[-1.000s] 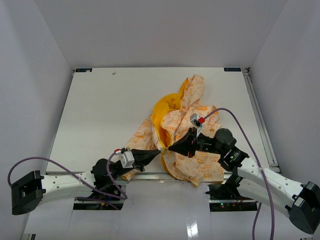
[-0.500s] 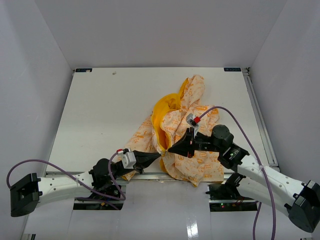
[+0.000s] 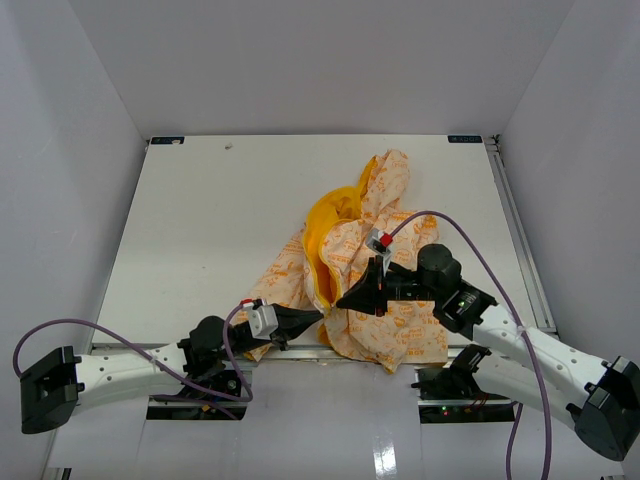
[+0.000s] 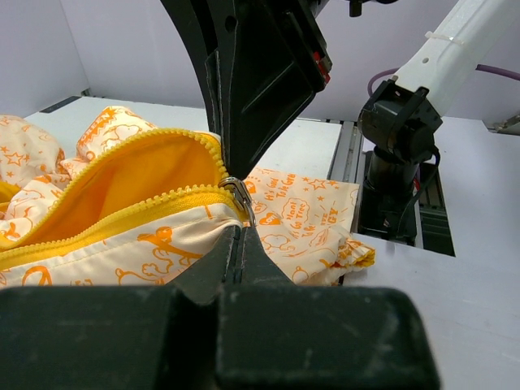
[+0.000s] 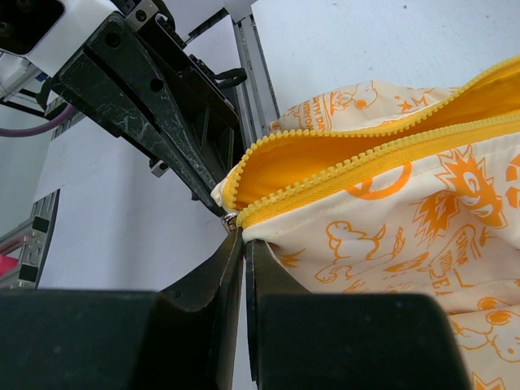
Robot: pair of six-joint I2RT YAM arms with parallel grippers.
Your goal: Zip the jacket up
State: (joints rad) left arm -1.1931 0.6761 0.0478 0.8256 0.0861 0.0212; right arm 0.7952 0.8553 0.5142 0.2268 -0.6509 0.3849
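Observation:
The jacket (image 3: 375,275) lies bunched at the table's near middle, cream with orange print and its yellow lining (image 3: 325,225) showing. Its zipper (image 4: 122,207) gapes open from the bottom end. My left gripper (image 3: 318,316) is shut on the silver zipper pull (image 4: 242,197) at that bottom end. From the opposite side my right gripper (image 3: 343,299) is shut on the jacket's hem corner (image 5: 272,230), just under the slider (image 5: 230,218). The two grippers' tips almost touch. In the left wrist view, the right gripper's black fingers (image 4: 260,89) hang directly over the pull.
The jacket's lower edge hangs over the table's near edge (image 3: 200,346) between the arm bases. A metal rail (image 3: 520,240) runs along the table's right side. Bare white table (image 3: 210,220) stretches left and back of the jacket. White walls close in three sides.
The right arm has shifted slightly left and the left gripper has dipped slightly. Both grips stay the same.

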